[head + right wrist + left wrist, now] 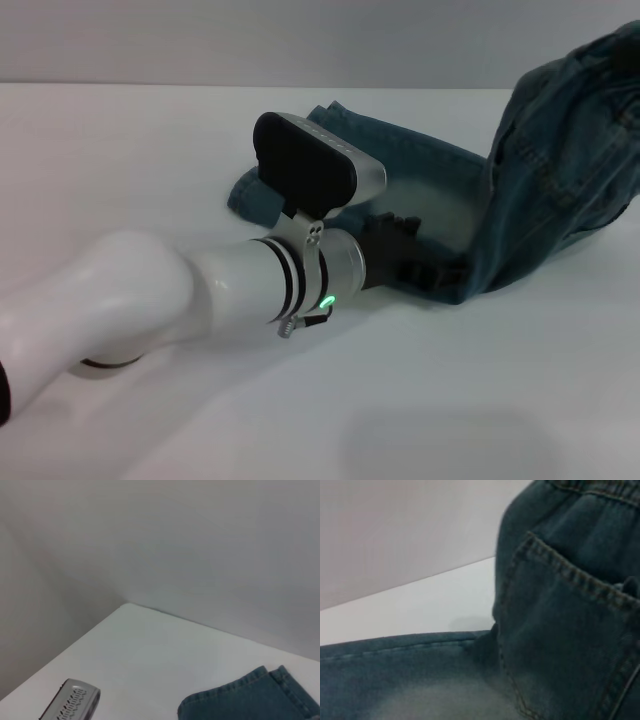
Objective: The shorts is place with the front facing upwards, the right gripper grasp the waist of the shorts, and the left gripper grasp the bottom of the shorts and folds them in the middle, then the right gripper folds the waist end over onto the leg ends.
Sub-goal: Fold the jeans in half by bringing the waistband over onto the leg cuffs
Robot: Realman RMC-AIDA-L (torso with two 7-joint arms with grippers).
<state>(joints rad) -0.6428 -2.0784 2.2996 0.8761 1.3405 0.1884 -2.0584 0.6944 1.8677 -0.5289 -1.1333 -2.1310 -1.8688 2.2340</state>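
Note:
The blue denim shorts (pixel 430 180) lie on the white table (pixel 150 150), with their right end (pixel 560 150) lifted high and hanging in folds at the upper right edge of the head view. My left gripper (pixel 415 260) reaches across from the left and rests at the shorts' near edge, its black tip against the denim. The right and bottom of the left wrist view are filled by the shorts (pixel 560 630), showing a stitched pocket and a seam. In the right wrist view a flat corner of the shorts (pixel 250 700) lies on the table. My right gripper is out of view.
The left arm's white forearm (pixel 130 290) and its wrist camera housing (pixel 310 165) cover the near left part of the shorts. That same silver housing (pixel 70 705) shows in the right wrist view. A grey wall (pixel 300 40) stands behind the table.

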